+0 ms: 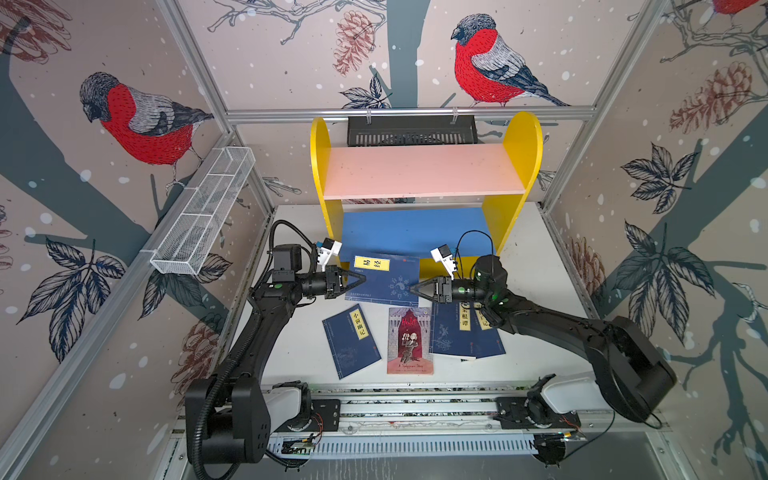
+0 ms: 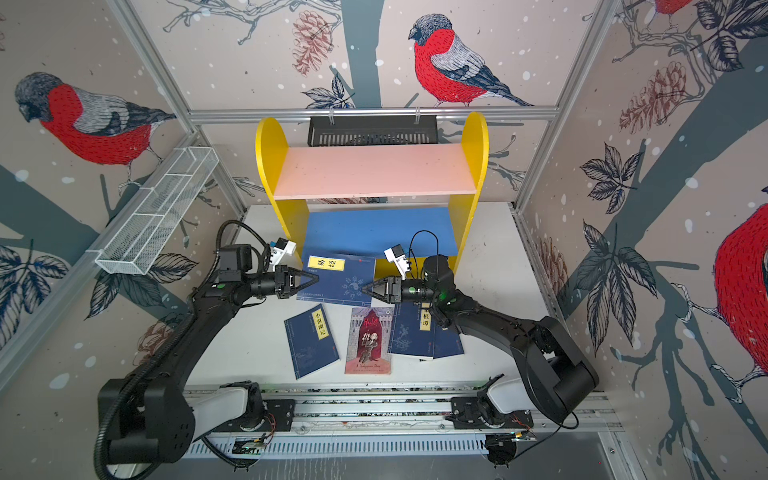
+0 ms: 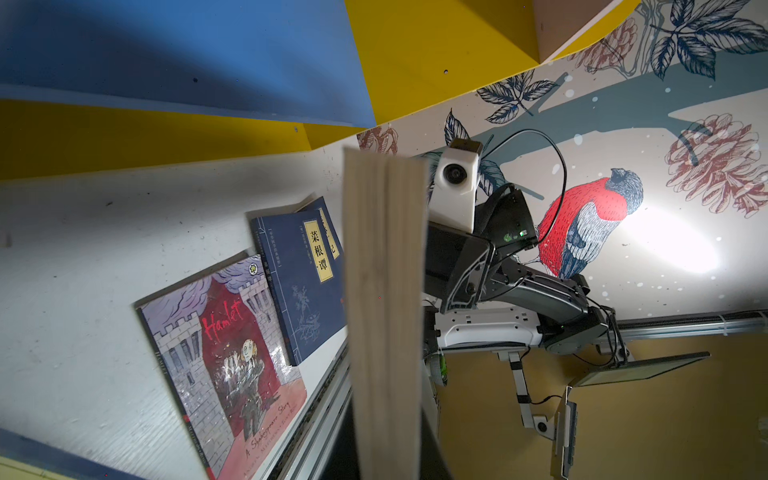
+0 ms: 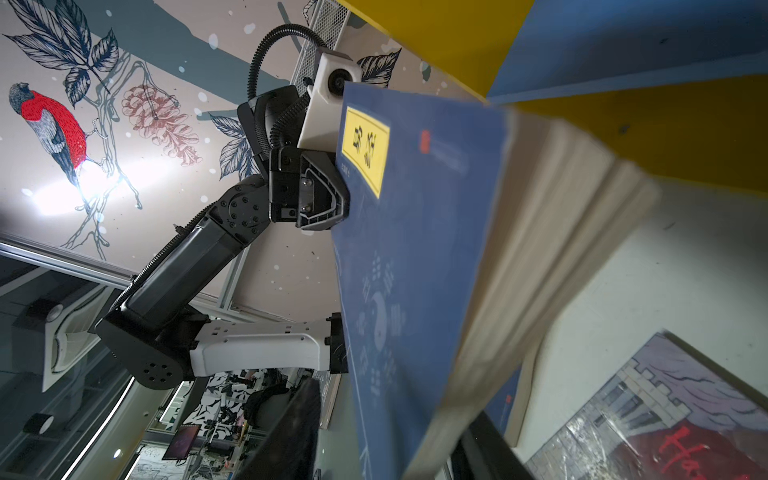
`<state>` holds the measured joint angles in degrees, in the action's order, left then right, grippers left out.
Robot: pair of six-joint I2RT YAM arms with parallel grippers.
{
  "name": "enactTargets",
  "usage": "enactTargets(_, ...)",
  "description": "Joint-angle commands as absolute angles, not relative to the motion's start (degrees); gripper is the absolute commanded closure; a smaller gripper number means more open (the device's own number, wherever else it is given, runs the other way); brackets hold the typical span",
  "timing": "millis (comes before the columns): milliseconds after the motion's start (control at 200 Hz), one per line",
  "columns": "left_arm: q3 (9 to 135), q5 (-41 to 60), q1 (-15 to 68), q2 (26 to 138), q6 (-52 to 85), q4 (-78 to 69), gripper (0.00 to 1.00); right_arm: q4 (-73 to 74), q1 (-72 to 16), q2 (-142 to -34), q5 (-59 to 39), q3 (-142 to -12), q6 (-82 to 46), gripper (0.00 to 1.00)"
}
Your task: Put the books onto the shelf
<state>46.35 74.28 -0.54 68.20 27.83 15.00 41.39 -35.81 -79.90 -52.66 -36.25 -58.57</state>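
- Five books show in both top views: one in the air, four flat on the table point(image 1: 540, 286).
- Tray point(image 1: 199, 216) of white mesh hangs on the left wall rail.
- Left arm reaches in from the front rail with its forearm sloping down from a raised elbow. The left gripper point(image 1: 360, 282) points right, jaws pinched on the held book's left edge.
- Held book point(image 1: 384, 282) is navy with a yellow label, face up and off the table, just in front of the blue board point(image 1: 415, 232). The left wrist view shows only its page edges point(image 3: 384, 291).
- Shelf point(image 1: 521, 141) stands at the back of the table, pink board point(image 1: 424, 170) above blue. Every book is outside it.
- Basket point(image 1: 411, 131) hangs on the back rail behind the shelf top.
- Lying on the table are a navy book point(image 1: 351, 340), Hamlet point(image 1: 410, 340), then an overlapped navy pair point(image 1: 457, 332), partly under the right arm.
- Right arm bends in from the right, and the right gripper point(image 1: 411, 286) points left at the held book's right edge. Its jaws stand apart.
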Motion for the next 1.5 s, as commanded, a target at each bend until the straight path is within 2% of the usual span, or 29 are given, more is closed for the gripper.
enactTargets(0, 45.84, 74.38, -0.63, 68.55, 32.28, 8.6, 1.0, 47.53, -37.5, -79.48, -49.93, -34.87, -60.82, 0.5)
enactTargets(160, 45.18, 74.9, -0.77, 69.42, 35.18, 6.3, 1.0, 54.46, -40.71, -81.27, -45.98, -32.79, -63.9, 0.59)
enactTargets(255, 45.26, 74.59, -0.73, 69.43, 33.88, 7.44, 1.0, 56.83, -41.38, -82.65, -44.38, -32.77, -65.14, 0.71)
enactTargets(350, 45.26, 73.98, -0.78, 69.26, 32.39, 8.83, 1.0, 58.4, -41.14, -83.8, -43.01, -32.95, -66.09, 0.89)
enactTargets(420, 45.18, 73.24, -0.76, 69.1, 31.66, 9.82, 1.0, 57.73, -40.82, -84.1, -42.51, -33.68, -65.72, 0.95)
enactTargets(450, 45.25, 72.55, -0.77, 69.01, 30.95, 10.52, 0.95, 57.26, -40.64, -84.14, -42.46, -34.0, -65.46, 0.97)
enactTargets(540, 45.99, 69.21, -0.8, 68.66, 27.21, 14.29, 0.92, 54.06, -39.92, -83.85, -42.49, -35.59, -63.81, 0.98)
enactTargets(660, 48.23, 63.86, -1.42, 68.25, 22.07, 19.98, 0.7, 49.42, -38.05, -83.33, -43.34, -37.92, -61.88, 0.98)
enactTargets(760, 51.36, 57.06, -1.84, 67.94, 17.22, 26.0, 0.6, 43.3, -35.87, -83.39, -44.36, -40.82, -59.28, 0.98)
enactTargets(870, 56.82, 45.25, -1.84, 67.95, 10.19, 32.7, 0.59, 37.76, -33.64, -84.49, -45.89, -44.28, -57.02, 0.99)
enactTargets(970, 60.9, 40.67, -1.84, 67.29, 5.98, 35.96, 0.58, 33.42, -32.04, -86.44, -47.88, -47.91, -54.58, 0.99)
enactTargets(1495, 66.75, 49.89, -1.78, 66.8, -5.91, 43.07, 0.58, 24.51, -30.15, -103.69, -54.9, -67.27, -51.72, 0.99)
